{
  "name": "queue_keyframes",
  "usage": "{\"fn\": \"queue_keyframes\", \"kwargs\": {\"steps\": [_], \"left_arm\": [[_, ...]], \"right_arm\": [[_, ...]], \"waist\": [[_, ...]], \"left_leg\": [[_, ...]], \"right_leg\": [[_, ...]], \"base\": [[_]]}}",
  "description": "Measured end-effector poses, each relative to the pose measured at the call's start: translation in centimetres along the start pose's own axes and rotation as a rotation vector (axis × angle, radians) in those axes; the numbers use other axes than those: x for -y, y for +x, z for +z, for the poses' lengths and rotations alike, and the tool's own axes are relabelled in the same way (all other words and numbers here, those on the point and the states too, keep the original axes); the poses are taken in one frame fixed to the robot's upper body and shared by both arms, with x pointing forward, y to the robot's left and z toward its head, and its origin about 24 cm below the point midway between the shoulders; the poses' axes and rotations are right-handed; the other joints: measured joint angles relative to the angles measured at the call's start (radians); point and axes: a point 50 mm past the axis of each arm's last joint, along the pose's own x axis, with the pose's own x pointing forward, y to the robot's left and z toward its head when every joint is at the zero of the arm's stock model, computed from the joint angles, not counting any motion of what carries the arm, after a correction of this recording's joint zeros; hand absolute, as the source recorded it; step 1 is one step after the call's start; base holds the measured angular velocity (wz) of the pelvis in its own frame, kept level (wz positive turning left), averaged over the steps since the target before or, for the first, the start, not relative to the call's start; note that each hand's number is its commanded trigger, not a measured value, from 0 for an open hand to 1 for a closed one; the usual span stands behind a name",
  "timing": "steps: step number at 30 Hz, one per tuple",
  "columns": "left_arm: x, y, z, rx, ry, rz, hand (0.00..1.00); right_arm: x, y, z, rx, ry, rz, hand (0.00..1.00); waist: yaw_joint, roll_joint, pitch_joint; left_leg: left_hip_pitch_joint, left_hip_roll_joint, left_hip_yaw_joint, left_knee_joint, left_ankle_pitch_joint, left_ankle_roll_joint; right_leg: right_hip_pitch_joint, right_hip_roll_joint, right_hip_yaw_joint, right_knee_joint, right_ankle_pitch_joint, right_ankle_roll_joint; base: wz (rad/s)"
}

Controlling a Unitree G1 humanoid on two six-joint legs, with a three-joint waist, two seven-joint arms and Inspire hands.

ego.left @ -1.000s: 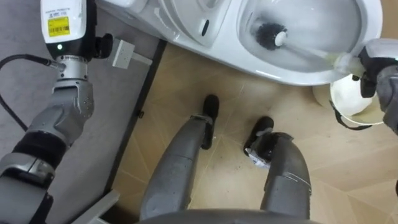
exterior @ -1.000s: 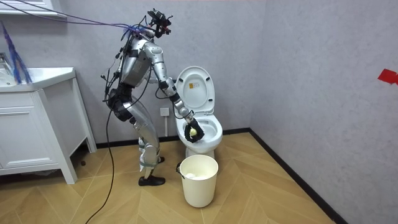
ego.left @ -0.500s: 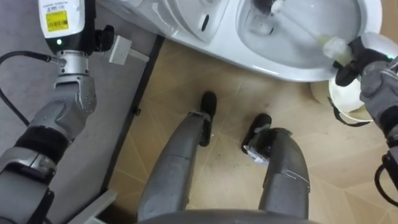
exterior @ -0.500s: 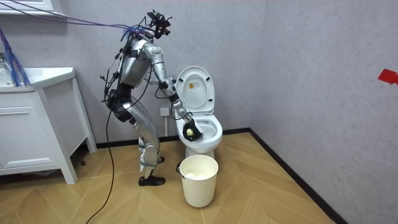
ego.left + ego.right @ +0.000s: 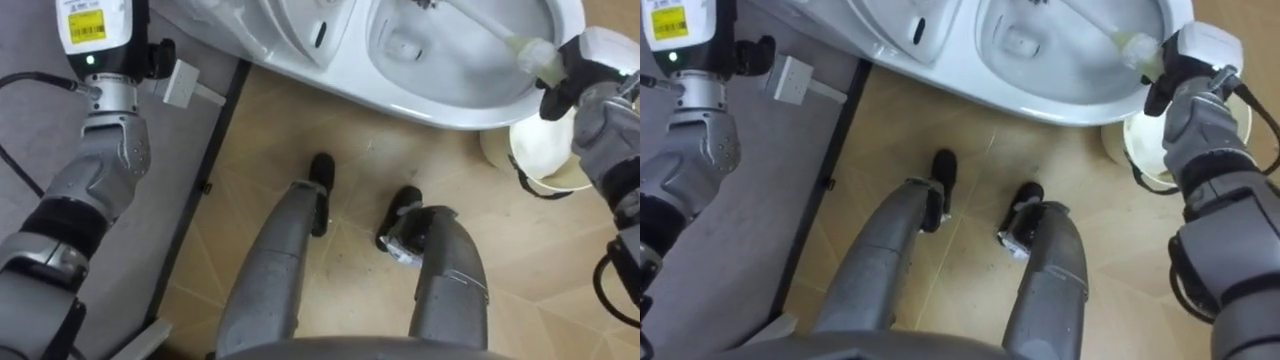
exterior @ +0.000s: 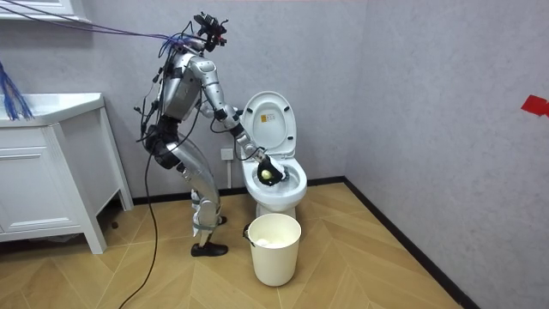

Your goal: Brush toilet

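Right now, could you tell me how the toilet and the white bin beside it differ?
The toilet stands against the wall with its lid raised; the bin stands out on the wooden floor, open-topped, with no lid. The right robot hand holds a brush handle reaching into the toilet bowl; nothing reaches into the bin. Both are white.

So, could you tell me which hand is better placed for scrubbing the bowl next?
Right: the right hand grips the brush, its shaft inside the toilet bowl; the left arm is away from it.
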Motion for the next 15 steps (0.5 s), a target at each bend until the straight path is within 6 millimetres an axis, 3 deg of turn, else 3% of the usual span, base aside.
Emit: {"fn": "queue_keyframes", "kwargs": {"steps": [6, 12, 13, 15], "left_arm": [[0.5, -0.2, 0.4, 0.024, 0.008, -0.041, 0.0], [0.7, -0.5, 0.4, 0.027, -0.005, -0.061, 0.0], [0.8, -0.7, 0.4, 0.024, -0.009, -0.07, 0.0], [0.8, -0.7, 0.3, 0.021, -0.009, -0.069, 0.0]], "right_arm": [[-0.8, -0.4, -0.7, 0.032, -0.318, 0.016, 1.0], [-0.6, -0.7, -1.5, 0.058, -0.419, 0.0, 1.0], [-0.9, -0.9, -1.3, 0.071, -0.438, 0.002, 1.0], [-1.2, -1.2, -1.0, 0.086, -0.448, -0.001, 1.0]], "waist": [[0.041, 0.051, -0.0021], [0.048, 0.057, -0.0043], [0.049, 0.063, -0.0082], [0.048, 0.063, -0.0087]], "left_leg": [[-0.001, 0.001, 0.006, 0.005, -0.006, 0.001], [0.012, 0.004, 0.004, -0.002, -0.011, -0.005], [0.014, 0.01, 0.001, -0.003, -0.014, -0.007], [0.018, 0.019, -0.001, -0.004, -0.018, -0.01]], "right_leg": [[-0.005, 0.0, 0.006, 0.0, 0.0, -0.003], [0.007, 0.004, 0.003, -0.003, -0.007, -0.009], [0.016, 0.012, -0.001, -0.016, -0.006, -0.009], [0.025, 0.021, -0.001, -0.028, -0.005, -0.01]], "base": [[-0.04], [0.03], [-0.05], [-0.06]]}}
